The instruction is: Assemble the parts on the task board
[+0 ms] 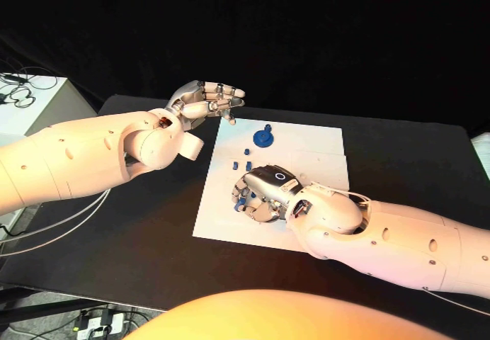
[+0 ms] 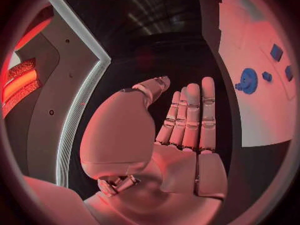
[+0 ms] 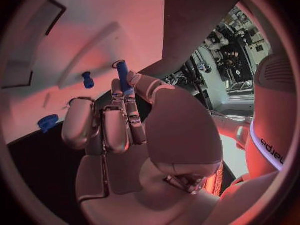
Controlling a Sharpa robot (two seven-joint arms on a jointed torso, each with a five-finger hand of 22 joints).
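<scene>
Low on white task board (image 1: 306, 152), right hand (image 1: 268, 190) pinching blue cylindrical peg (image 3: 122, 76); could slip sideways. Left hand (image 1: 204, 99) empty, fingers apart.

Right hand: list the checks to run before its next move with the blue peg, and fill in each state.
1. Right hand holds the blue peg, pinched between thumb and a finger: ok.
2. Peg's tip stands free past the fingertips: ok.
3. Right hand is over the task board: ok.
4. Left hand holds nothing and is off the board's far left corner, out of the way: ok.
5. Blue gear lies on the board, apart from the right hand: ok.
6. The hole meant for the peg: cannot tell.
</scene>
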